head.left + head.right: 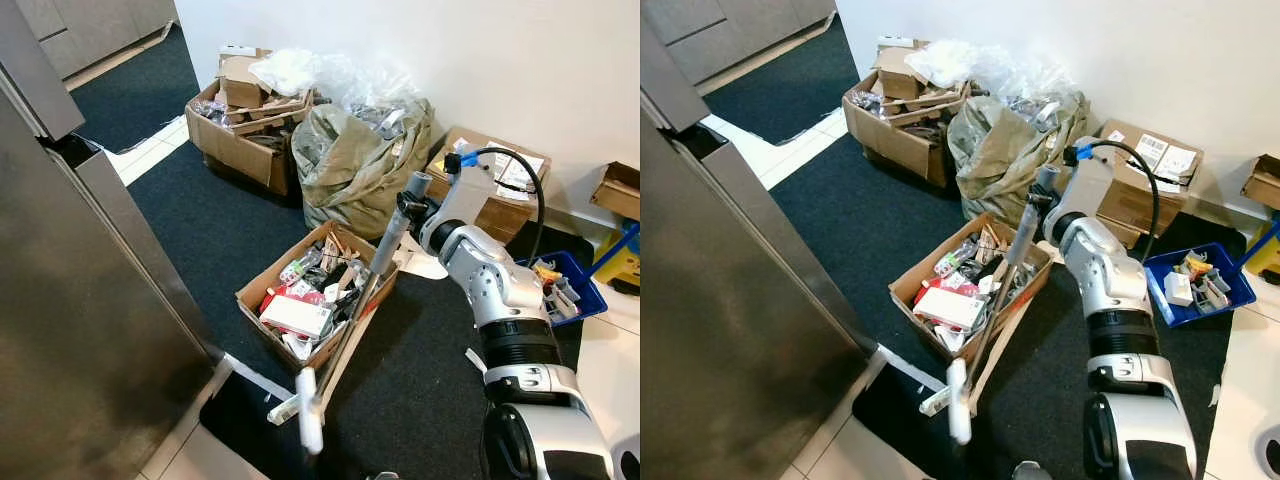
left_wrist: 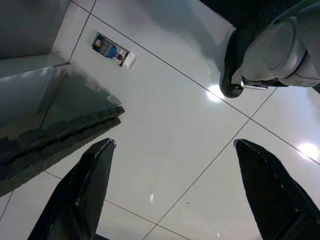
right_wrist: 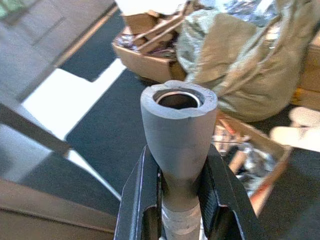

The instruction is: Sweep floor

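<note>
right gripper [image 3: 179,200]: clamped on grey broom handle [image 1: 392,232], frame centre | broom head [image 1: 309,408]: lower centre, beside open cardboard box [image 1: 262,285] | left gripper [image 2: 172,195]: fingers apart over white tiles [image 2: 165,125]

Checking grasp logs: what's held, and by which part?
Right gripper holds the grey broom handle just below its hollow top end. Left gripper is open, holding nothing.

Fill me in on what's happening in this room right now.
The robot is sweeping. Its right gripper is shut on the grey handle of a broom, which slants down past an open cardboard box of clutter to the dark mat. The left gripper hangs open over white floor tiles, holding nothing.
</note>
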### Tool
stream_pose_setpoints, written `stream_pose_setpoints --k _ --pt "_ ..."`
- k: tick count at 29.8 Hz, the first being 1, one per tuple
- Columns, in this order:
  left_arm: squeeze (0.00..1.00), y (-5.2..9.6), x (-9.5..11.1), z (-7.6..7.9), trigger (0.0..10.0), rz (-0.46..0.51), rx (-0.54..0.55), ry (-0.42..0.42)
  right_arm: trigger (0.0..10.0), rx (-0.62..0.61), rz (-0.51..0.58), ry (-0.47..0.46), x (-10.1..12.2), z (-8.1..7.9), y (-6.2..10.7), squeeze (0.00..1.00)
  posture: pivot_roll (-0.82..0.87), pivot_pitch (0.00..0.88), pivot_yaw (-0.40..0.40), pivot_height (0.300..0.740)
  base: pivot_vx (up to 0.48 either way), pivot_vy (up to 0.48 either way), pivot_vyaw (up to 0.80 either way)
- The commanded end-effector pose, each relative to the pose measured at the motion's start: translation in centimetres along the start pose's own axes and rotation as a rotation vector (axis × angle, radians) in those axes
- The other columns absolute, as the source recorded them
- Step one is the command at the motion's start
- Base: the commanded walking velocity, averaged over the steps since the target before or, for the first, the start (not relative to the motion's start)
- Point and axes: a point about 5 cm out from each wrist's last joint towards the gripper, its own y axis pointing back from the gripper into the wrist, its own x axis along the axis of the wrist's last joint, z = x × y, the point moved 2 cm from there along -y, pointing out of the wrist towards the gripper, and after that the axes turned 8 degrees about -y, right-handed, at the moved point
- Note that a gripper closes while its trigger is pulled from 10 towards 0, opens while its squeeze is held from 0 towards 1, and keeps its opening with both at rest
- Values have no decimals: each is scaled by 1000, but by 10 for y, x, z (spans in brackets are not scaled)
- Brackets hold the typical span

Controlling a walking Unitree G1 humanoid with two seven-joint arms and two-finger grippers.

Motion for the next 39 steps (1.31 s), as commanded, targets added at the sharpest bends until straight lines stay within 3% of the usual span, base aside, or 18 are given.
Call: stream_pose_setpoints --k 1,3,6,14,15,16,18,19,21,25,29,33,37,39 --pt "0 3 -11 2 10000 -33 -3 29 10000 68 29 -55 10 -12 0 0 -7 186 31 740 0 0 0" --pt "0 3 -11 2 10000 -33 -5 28 10000 94 6 -114 -1 -23 -1 0 -7 180 30 740 0 0 0" --pt "0 3 -12 1 10000 -33 -6 27 10000 86 1 -133 -16 -30 -3 0 -4 178 32 740 0 0 0" --pt "0 3 -12 1 10000 -34 -8 23 10000 17 58 -8 -46 -36 -6 0 -6 180 34 740 0 0 0" --pt "0 3 -12 1 10000 -34 -9 23 10000 -9 44 -4 -62 -38 -5 0 -3 176 33 740 0 0 0" --pt "0 3 -12 1 10000 -34 -9 23 10000 -9 44 -4 -62 -38 -5 0 -3 176 33 740 0 0 0" --pt "0 3 -12 2 10000 -34 -11 23 10000 -75 -26 -13 -103 -36 -1 0 -5 178 34 740 0 0 0" --pt "0 3 -12 2 10000 -34 -11 23 10000 -75 -26 -13 -103 -36 -1 0 -5 178 34 740 0 0 0" --pt "0 3 -12 2 10000 -34 -12 23 10000 -137 -82 -23 -132 -28 4 0 -6 178 33 740 0 0 0" --pt "0 3 -12 3 10000 -34 -13 24 10000 -207 -125 -6 -153 -13 11 0 -1 177 32 740 0 0 0" --pt "0 3 -12 3 10000 -34 -14 25 10000 -235 -133 29 -157 -4 14 0 0 177 31 740 0 0 0" --pt "0 2 -11 3 10000 -36 -15 24 10000 -272 -160 179 -135 29 17 0 -19 179 34 740 0 0 0" --pt "0 2 -10 3 10000 -34 -15 24 10000 -260 -169 205 -128 34 17 0 -19 179 34 740 0 0 0" --pt "0 2 -10 3 10000 -31 -16 26 10000 -222 -161 258 -110 38 16 0 -22 179 34 740 0 0 0"
